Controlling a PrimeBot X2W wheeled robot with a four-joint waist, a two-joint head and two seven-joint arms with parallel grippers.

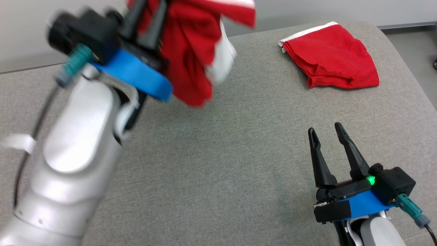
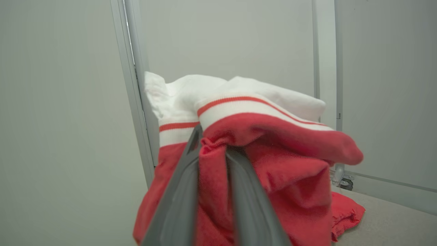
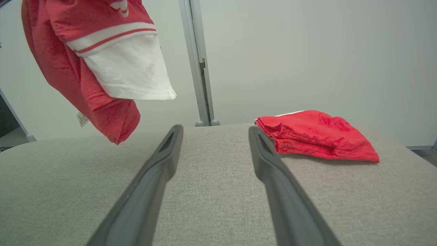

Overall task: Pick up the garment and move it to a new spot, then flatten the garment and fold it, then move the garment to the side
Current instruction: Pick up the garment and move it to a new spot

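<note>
Garment point(image 1: 187, 58) hangs clamped in left hand point(image 2: 213, 150); right hand point(image 1: 325, 130) spread wide.

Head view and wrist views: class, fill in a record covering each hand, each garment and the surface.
surface: grey fabric surface
left hand: shut on the red and white garment, held in the air
right hand: open, empty, low over the surface
other garment: folded red garment, lying at the far right of the surface

Grey fabric surface point(image 1: 218, 171), folded red cloth point(image 1: 331, 58), pale wall point(image 3: 307, 51)
</note>
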